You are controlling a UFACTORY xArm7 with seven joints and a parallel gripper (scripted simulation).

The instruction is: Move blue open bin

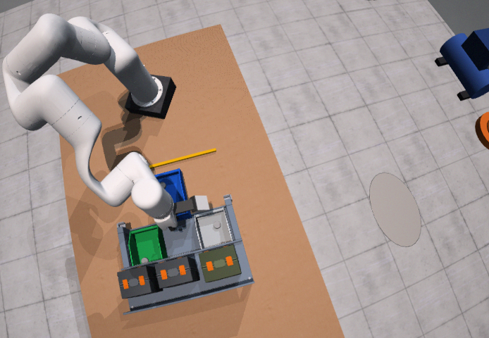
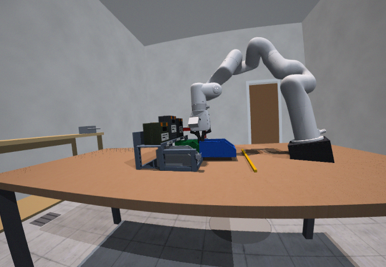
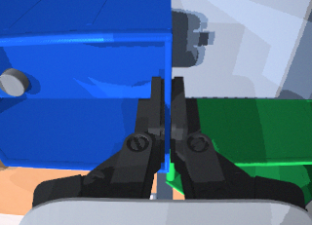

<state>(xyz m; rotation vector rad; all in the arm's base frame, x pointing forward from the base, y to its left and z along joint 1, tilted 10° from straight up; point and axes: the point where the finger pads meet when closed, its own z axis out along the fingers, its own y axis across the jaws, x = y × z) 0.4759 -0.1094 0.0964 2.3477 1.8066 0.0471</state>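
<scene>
No readable writing anywhere; we note pale label patches on the dark cases [image 2: 164, 129] atop the shelf [image 2: 136, 148], too small to read.

Blue bin [image 2: 217, 148] is mostly out over the table [image 2: 262, 185], its rear end still over the shelf's front edge. One small grey round part [image 3: 14, 83] lies inside it.

Gripper [image 3: 166, 108]: fingers nearly together, clamped on the bin's thin rear wall.

Green bin [image 1: 146, 243] in its shelf bay, a grey part near its back. Grey bin [image 1: 213, 230] in the other end bay, one round part inside. Yellow strip [image 1: 183, 158] lies on the table beyond the blue bin.
</scene>
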